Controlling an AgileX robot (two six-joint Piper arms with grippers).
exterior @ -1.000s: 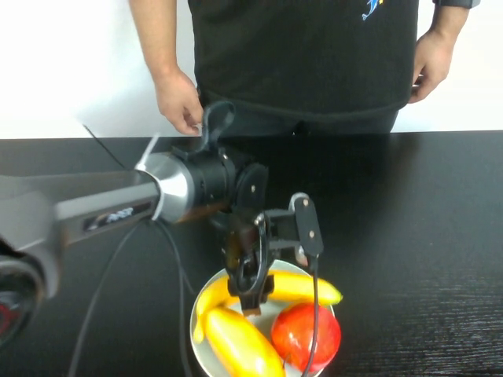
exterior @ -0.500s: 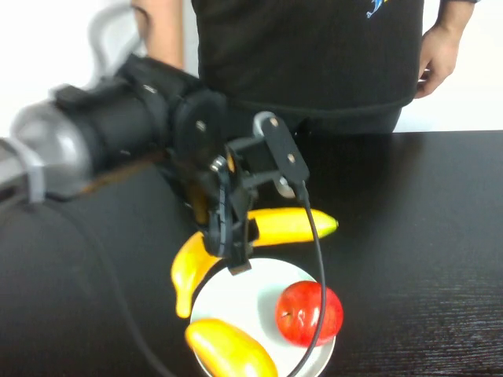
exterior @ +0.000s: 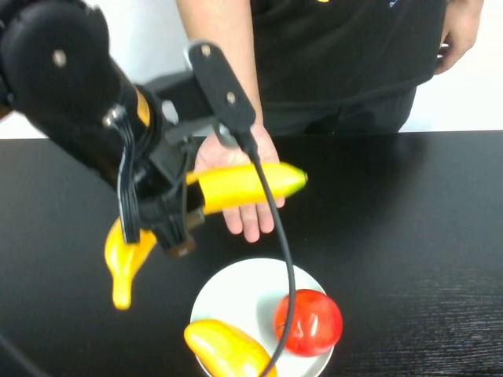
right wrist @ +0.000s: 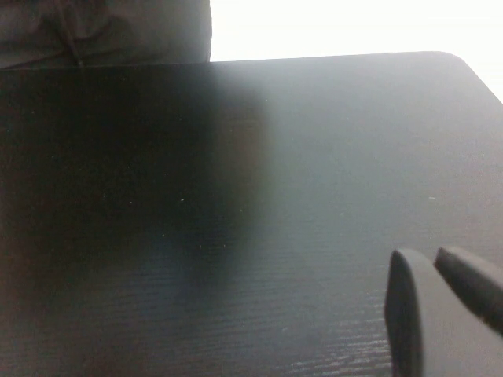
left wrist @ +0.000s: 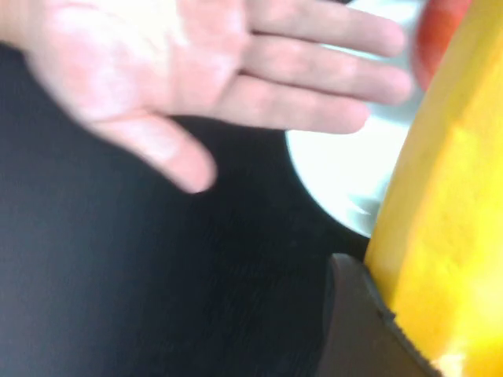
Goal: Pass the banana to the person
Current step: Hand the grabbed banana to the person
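My left gripper (exterior: 177, 228) is shut on the long yellow banana (exterior: 244, 185) and holds it in the air above the black table (exterior: 409, 220). The banana's far end lies over the open palm of the person's hand (exterior: 245, 224). The person (exterior: 338, 55) in a black T-shirt stands behind the table. In the left wrist view the banana (left wrist: 440, 220) presses against one of my fingers (left wrist: 354, 330), with the open hand (left wrist: 196, 86) below. My right gripper (right wrist: 430, 259) is shut and empty over bare table, seen only in its own wrist view.
A white plate (exterior: 244, 294) at the table's near edge holds a red apple (exterior: 308, 322) and a plump yellow-orange mango-like fruit (exterior: 224, 349). A black cable (exterior: 283, 259) hangs from my left wrist across the plate. The person's other hand (exterior: 456, 31) hangs at the far right.
My left gripper has lifted the banana off the plate, up and toward the person. The person's hand has come forward, palm up, under the banana's end.
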